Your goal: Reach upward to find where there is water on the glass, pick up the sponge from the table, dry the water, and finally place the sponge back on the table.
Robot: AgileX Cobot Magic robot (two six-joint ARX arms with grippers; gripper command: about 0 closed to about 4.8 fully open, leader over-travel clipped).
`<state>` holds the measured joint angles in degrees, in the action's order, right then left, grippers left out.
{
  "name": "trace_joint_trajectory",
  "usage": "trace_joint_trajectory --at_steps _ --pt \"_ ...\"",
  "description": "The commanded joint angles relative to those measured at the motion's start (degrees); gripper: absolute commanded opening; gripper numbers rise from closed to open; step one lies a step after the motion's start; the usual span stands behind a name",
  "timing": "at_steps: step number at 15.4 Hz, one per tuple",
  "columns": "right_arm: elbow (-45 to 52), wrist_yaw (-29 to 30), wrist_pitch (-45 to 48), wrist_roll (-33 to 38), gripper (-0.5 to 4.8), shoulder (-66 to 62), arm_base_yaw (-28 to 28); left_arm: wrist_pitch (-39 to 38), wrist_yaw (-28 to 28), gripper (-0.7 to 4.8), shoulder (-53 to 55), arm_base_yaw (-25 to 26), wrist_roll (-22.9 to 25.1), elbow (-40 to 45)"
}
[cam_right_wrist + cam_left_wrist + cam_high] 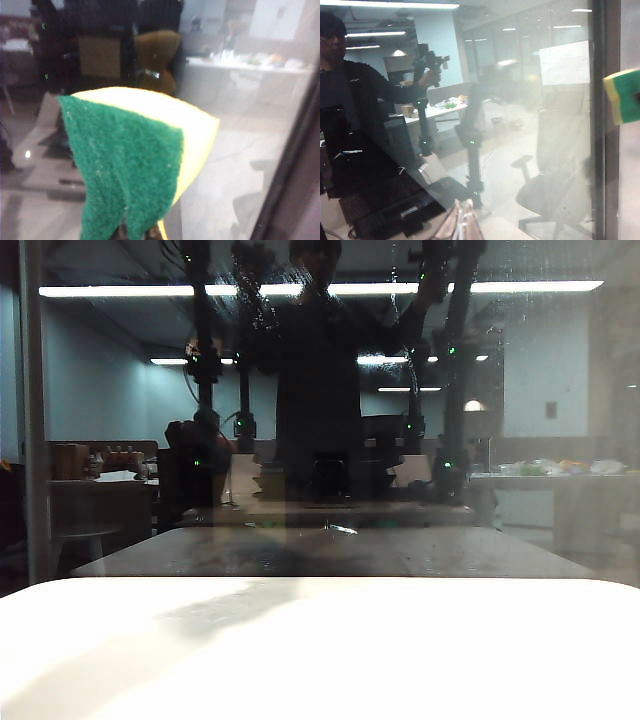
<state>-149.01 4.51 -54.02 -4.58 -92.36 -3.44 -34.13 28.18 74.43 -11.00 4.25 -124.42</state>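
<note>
Right wrist view: the sponge [135,160] is being held up in front of the glass [240,130], folded so that its dark green scouring layer is facing the camera and its yellow foam is showing along the upper and far edge. The right gripper [134,233] is barely being shown, just under the sponge at the frame's edge; its jaws are being kept closed on the sponge's lower end. A dark frame bar [292,170] is being seen beside the sponge, slanting across the pane.

In the left wrist view, the same sponge [625,96] is being seen at the picture's edge, raised against the glass [520,125] next to the dark vertical bar [600,120]. Of the left gripper [462,224] only blurred pale fingertips [451,225] are being shown close to the lens, well apart from the sponge; they are closed on nothing.

In the exterior view, no gripper is being shown directly. The white table [320,660] is lying in front of the glass [560,390], and whitish streaks and droplets of water [490,340] are being seen high on the pane.
</note>
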Motion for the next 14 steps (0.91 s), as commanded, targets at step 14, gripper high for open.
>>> trace_joint_trajectory --at_steps 14 --pt "83.62 -1.64 16.5 6.23 -0.09 53.31 6.12 -7.04 -7.82 -0.05 -1.55 0.02 0.46 -0.13"
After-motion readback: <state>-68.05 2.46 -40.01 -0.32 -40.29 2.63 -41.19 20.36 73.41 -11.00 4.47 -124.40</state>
